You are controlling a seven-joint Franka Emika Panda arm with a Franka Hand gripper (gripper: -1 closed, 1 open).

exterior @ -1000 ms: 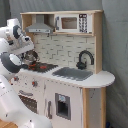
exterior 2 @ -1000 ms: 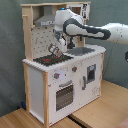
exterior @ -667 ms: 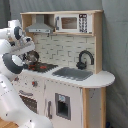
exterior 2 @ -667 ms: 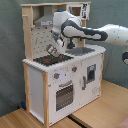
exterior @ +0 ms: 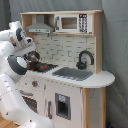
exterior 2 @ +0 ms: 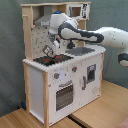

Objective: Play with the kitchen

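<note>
We see the claw (exterior 2: 50, 50) low over the stovetop (exterior 2: 51, 59), and it is pinched shut. The sink (exterior: 73, 73) lies at the stovetop's 3 o'clock in the first exterior view. The kitchen (exterior 2: 60, 85) stands on a wooden tabletop (exterior 2: 95, 110).

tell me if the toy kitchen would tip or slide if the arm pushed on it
The kitchen looks tall with a narrow base, so a high push might rock it. Its boxy wood panels look stiff. A low push would likely slide it on the smooth tabletop.
</note>
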